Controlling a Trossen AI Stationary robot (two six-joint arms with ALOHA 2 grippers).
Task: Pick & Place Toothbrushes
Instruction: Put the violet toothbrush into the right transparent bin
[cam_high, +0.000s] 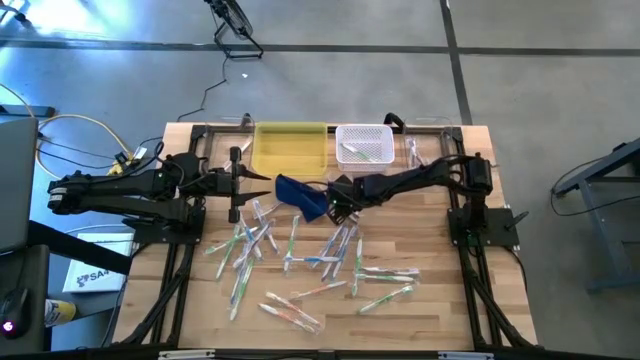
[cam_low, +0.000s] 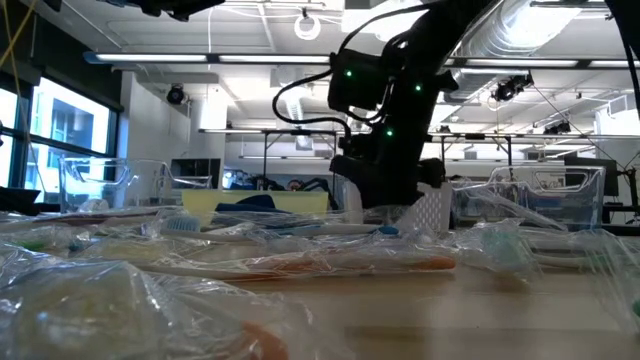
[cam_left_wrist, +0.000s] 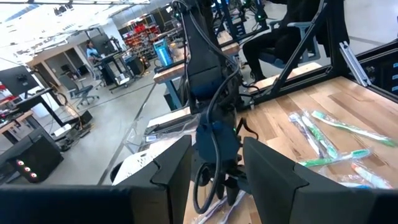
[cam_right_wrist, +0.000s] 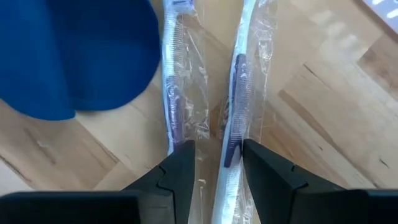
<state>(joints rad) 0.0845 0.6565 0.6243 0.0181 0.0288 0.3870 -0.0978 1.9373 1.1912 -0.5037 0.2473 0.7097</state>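
No readable text or labels on the table.

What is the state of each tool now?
Left tool: open, holding nothing.
Right tool: open, a wrapped toothbrush between its fingers.

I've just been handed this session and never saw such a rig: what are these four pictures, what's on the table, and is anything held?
Two dark robot arms work at a wooden table. The high view looks straight down; the low view looks level across the tabletop; each wrist view looks out past that arm's own fingers.

Wrapped toothbrushes lie scattered across the table. At the far edge stand a yellow bin and a white basket with one toothbrush inside. A blue pouch lies in front of the bin.

The right gripper is open, low over the table beside the pouch, its fingers either side of one toothbrush; nothing is gripped yet. The left gripper waits open at the table's left, holding nothing.
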